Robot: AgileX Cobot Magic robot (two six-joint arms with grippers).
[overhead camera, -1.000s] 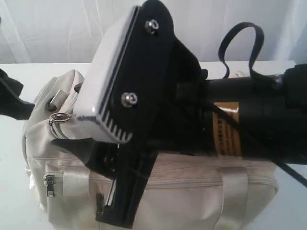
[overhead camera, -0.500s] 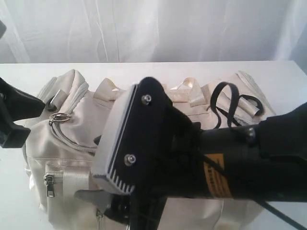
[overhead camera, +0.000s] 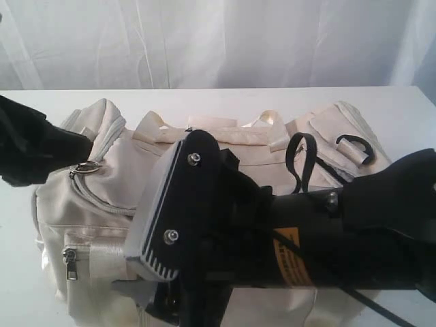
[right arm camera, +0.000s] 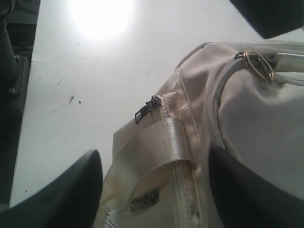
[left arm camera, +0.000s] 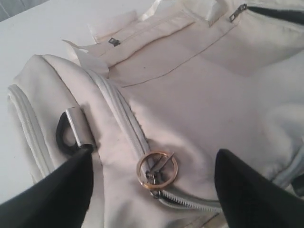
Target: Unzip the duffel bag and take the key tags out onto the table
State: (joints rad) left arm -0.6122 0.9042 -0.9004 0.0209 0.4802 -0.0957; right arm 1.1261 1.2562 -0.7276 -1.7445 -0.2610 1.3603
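Duffel bag (overhead camera: pixel 122 177): cream fabric, lying lengthwise on the white counter (overhead camera: pixel 381 102), about the middle of the exterior view; the right arm covers much of its near side.
Ring pull (left arm camera: pixel 157 168): a gold-coloured metal ring on the zipper slider, at the 9 o'clock end of the bag in the exterior view.
D-ring (left arm camera: pixel 69 133): dark, held in a shiny webbing loop, just beside the ring pull on the same end.
Left tool (left arm camera: pixel 153 154): fingers spread wide, gripping nothing, hovering over the ring pull; in the exterior view it sits at 9 o'clock.
Right tool (right arm camera: pixel 154 152): fingers apart, empty, with the bag's corner between them; its arm comes in from 4 o'clock in the exterior view.
Side zipper pull (right arm camera: pixel 147 109): dark metal, beside a satin strap (right arm camera: pixel 159 137).
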